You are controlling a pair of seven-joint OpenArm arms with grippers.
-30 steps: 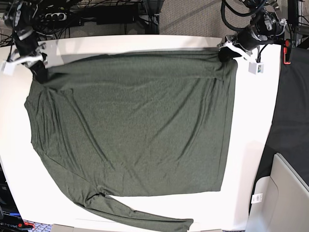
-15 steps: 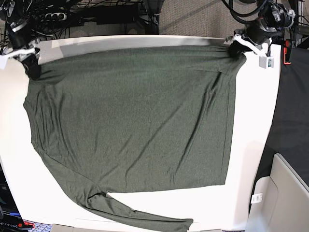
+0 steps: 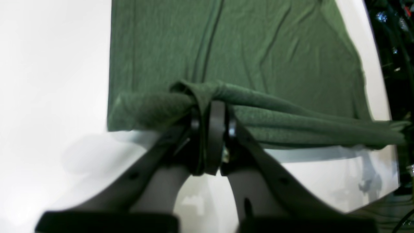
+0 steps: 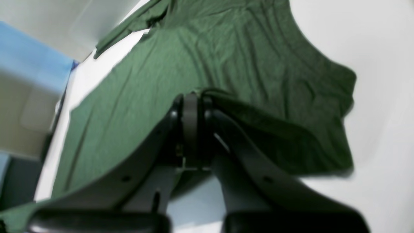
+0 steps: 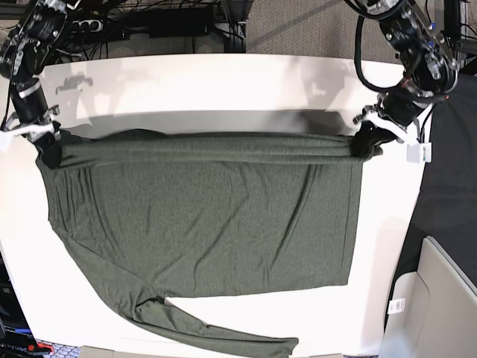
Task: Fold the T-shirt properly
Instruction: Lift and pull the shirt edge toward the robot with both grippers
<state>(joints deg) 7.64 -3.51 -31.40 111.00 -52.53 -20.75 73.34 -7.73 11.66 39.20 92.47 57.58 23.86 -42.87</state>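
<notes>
- One T-shirt [image 5: 201, 216], olive green with long sleeves, spread over most of the white table [image 5: 223, 82]. Its top edge is lifted and rolled over into a long bunched fold running side to side, so the far strip of table is bare.
- One sleeve [image 5: 216, 332] trails loose along the near edge of the table, down at the bottom of the base view.
- Two grippers, one at each end of that rolled fold.
- The left gripper [image 5: 367, 142] is on the right side of the base view. The left wrist view shows its jaws clamped tight on a wad of the fabric [image 3: 207, 97], with the rest of the shirt stretching away from it across the table.
- The right gripper [image 5: 49, 153] is at the other end, by the shoulder corner. In the right wrist view its jaws are pinched together on the cloth edge [image 4: 207, 92], with a flap of shirt hanging off to one side.
</notes>
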